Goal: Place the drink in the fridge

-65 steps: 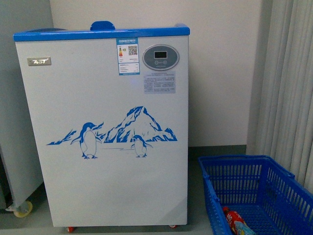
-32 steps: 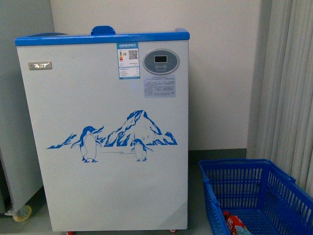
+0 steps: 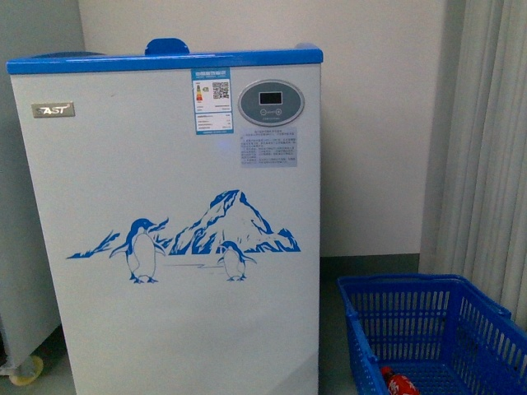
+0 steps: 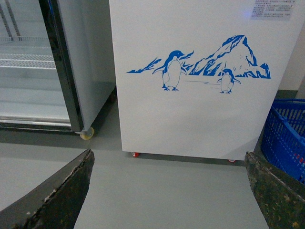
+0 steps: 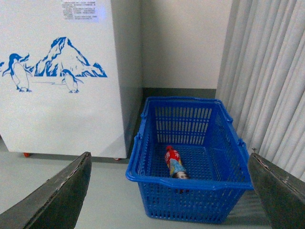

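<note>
Jaws both wide — empty

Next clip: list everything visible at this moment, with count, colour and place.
fridge: one, white with blue rim and penguin decal, standing on the floor straight ahead.
basket: one, blue plastic, on the floor right of the fridge.
drink: one, red cap and label, lying in the basket.
grey cabinet: one, grey, left of the fridge.
curtain: one, pale grey, far right, behind the basket.
left gripper: one, dark fingers, open, facing the fridge front.
right gripper: one, dark fingers, open, empty, aimed at the basket.
</note>
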Robot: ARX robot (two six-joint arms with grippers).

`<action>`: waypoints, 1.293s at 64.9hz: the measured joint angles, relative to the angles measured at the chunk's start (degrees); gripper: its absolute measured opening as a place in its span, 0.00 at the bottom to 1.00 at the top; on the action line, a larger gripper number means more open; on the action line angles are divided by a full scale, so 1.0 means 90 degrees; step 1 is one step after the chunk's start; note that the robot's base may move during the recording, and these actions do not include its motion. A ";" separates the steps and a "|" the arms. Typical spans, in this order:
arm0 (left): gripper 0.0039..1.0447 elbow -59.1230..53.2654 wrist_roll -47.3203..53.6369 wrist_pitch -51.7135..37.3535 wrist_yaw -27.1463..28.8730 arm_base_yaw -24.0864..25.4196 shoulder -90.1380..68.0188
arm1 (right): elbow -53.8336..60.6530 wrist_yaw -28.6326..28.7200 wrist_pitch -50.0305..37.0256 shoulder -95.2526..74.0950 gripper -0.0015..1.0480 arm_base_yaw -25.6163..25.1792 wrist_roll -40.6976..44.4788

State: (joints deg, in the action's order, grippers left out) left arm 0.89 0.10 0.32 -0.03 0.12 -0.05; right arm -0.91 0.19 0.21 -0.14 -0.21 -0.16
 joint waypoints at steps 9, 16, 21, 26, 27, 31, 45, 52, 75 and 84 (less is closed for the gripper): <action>0.92 0.0000 0.0000 0.0000 0.0005 0.0000 0.0000 | 0.0000 -0.0002 0.0000 -0.0002 0.93 0.0000 0.0000; 0.92 0.0000 0.0000 0.0000 0.0002 0.0000 0.0000 | 0.0000 -0.0002 0.0000 0.0000 0.93 0.0000 0.0000; 0.92 0.0000 0.0000 0.0000 0.0000 0.0000 0.0000 | 0.0000 -0.0002 0.0000 0.0000 0.93 0.0000 0.0000; 0.92 0.0000 0.0000 0.0000 0.0002 0.0000 0.0000 | 0.0000 0.0000 0.0000 0.0000 0.93 0.0000 0.0000; 0.92 0.0000 0.0000 0.0000 0.0002 0.0000 0.0000 | 0.0000 0.0000 0.0000 0.0000 0.93 0.0000 0.0000; 0.92 0.0000 0.0000 0.0000 0.0002 0.0000 0.0000 | 0.0000 0.0000 0.0000 0.0000 0.93 0.0000 0.0000; 0.92 0.0000 0.0000 0.0000 0.0002 0.0000 0.0000 | 0.0000 -0.0002 0.0000 0.0000 0.93 0.0000 0.0000; 0.92 0.0000 0.0000 0.0000 0.0002 0.0000 0.0000 | 0.0000 -0.0002 0.0000 0.0000 0.93 0.0000 0.0000; 0.92 0.0000 0.0000 0.0000 0.0002 0.0000 0.0000 | 0.0000 -0.0002 0.0000 0.0000 0.93 0.0000 0.0000; 0.92 0.0000 0.0000 0.0000 -0.0002 0.0000 0.0000 | 0.0000 -0.0010 0.0000 -0.0002 0.93 0.0000 0.0000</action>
State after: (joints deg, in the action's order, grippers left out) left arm 0.89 0.10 0.32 -0.05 0.12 -0.05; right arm -0.91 0.10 0.21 -0.16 -0.21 -0.16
